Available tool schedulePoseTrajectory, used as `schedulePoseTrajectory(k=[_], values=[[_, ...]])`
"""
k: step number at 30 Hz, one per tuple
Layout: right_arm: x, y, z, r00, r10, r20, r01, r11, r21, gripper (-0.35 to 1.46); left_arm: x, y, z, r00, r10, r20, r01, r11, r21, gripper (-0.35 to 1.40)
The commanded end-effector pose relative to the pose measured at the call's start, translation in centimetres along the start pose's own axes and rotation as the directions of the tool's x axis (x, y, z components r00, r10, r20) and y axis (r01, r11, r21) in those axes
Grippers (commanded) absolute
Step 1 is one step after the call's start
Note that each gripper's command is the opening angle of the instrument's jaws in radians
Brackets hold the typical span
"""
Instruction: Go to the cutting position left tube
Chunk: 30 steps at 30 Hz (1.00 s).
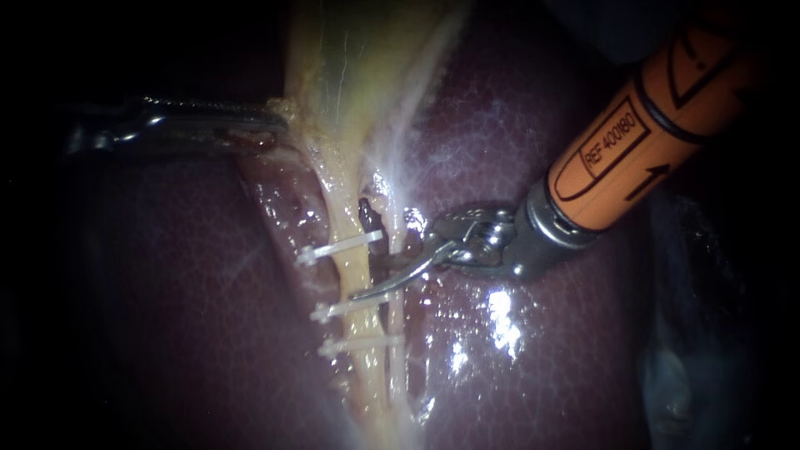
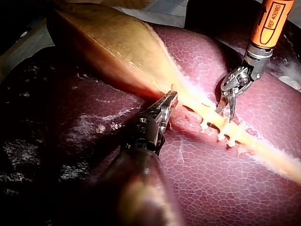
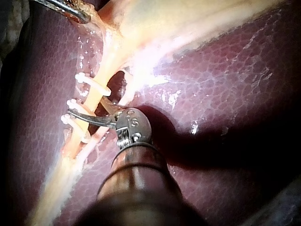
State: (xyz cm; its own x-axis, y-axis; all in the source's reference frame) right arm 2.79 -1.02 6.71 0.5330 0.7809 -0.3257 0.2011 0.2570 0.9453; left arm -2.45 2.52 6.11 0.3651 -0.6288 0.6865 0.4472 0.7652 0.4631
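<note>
The left tube (image 1: 357, 265) is pale yellow and runs down from the gallbladder (image 1: 350, 67). It carries three white clips: upper (image 1: 340, 247), middle (image 1: 343, 307) and lower (image 1: 357, 344). A thinner right tube (image 1: 397, 321) lies beside it. My right instrument (image 1: 367, 277), orange-shafted with curved blades, comes in from the upper right. Its blades stand open at the left tube, between the upper and middle clips, with one blade lying across the tube (image 3: 89, 106). The gap between the blades shows in the left wrist view (image 2: 226, 113). My left instrument (image 1: 271, 125) is shut on the gallbladder's edge (image 2: 167, 96).
Dark red liver (image 1: 517, 350) surrounds the tubes on both sides, wet and glistening. A small dark opening (image 1: 365, 215) sits between the two tubes just above the upper clip. The far left and right of the endoscope view are in darkness.
</note>
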Motion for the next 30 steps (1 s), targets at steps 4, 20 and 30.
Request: schedulePoseTrajectory(k=[4, 20, 30], values=[[0.04, -0.03, 0.08, 1.000, -0.008, -0.023, 0.008, 1.000, 0.025, 1.34, 0.00, 0.00, 0.00, 1.0000, 0.000, 0.000, 0.000, 1.000, 0.000, -0.35], [0.20, -0.02, 0.32, 0.994, -0.038, -0.099, 0.047, 0.995, 0.091, 1.32, -0.01, 0.00, 0.01, 1.0000, 0.000, 0.000, 0.000, 1.000, -0.001, -0.35], [0.28, 0.03, 0.44, 0.973, -0.196, -0.125, 0.206, 0.976, 0.074, 1.29, -0.01, 0.00, 0.02, 1.0000, -0.001, 0.000, 0.001, 1.000, -0.001, -0.35]])
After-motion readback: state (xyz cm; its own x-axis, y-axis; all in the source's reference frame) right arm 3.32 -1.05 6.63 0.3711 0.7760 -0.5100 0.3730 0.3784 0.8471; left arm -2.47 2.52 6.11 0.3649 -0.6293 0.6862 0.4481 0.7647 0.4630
